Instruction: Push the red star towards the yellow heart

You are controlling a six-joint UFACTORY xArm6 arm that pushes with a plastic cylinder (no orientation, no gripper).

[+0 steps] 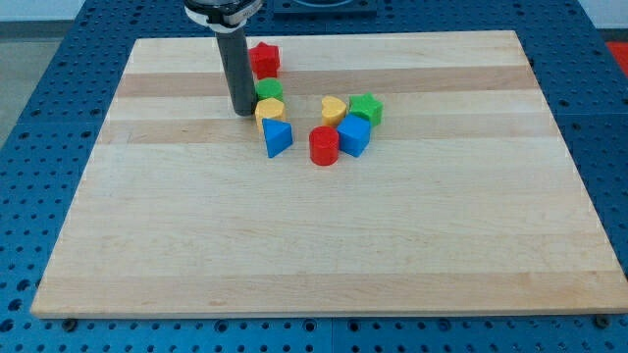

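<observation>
The red star [264, 59] lies near the view's top of the wooden board. The yellow heart [334, 109] lies to its lower right, touching the green star [367, 108]. My tip [243, 112] stands on the board below and left of the red star, just left of a green block [268, 90] and a yellow block [270, 111]. The rod rises past the red star's left side.
A blue triangle [278, 137] lies under the yellow block. A red cylinder [324, 145] and a blue cube [353, 135] sit below the yellow heart. The board's edge [324, 313] runs along the view's bottom over a blue perforated table.
</observation>
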